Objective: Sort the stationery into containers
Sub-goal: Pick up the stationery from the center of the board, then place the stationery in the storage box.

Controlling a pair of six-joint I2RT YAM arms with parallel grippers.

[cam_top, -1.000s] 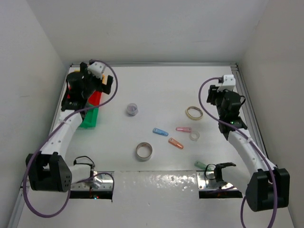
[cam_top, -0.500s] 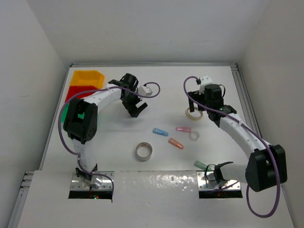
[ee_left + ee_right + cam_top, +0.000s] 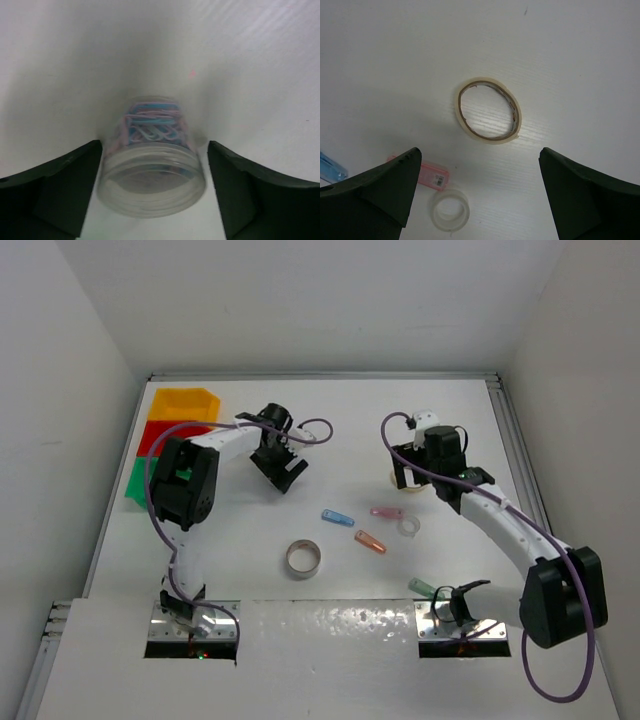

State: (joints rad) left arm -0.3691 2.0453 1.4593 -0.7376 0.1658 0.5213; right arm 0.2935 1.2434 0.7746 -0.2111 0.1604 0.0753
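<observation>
White table [image 3: 350, 420] | left end effector [image 3: 154, 146] wide astride pot [image 3: 152, 175] (clear) | right end effector [image 3: 479, 151] wide, empty

2 arms extended forward, wrists pitched down. Left gripper [image 3: 278, 468]: fingers [image 3: 50, 195] spread wide. Right gripper [image 3: 408, 476]: fingers [image 3: 370, 195] spread fully, tips aimed down.

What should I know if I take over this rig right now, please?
Left hand: open, its fingers either side of the clear pot, which sits on the table.
Right hand: open, above the beige tape ring.
Bins: yellow-orange, red and green, far left; nothing visible inside.
Loose mid-table: grey tape ring, blue piece, pink piece, orange piece, clear tape ring.
Done: nothing visibly sorted. Left: every item.
</observation>
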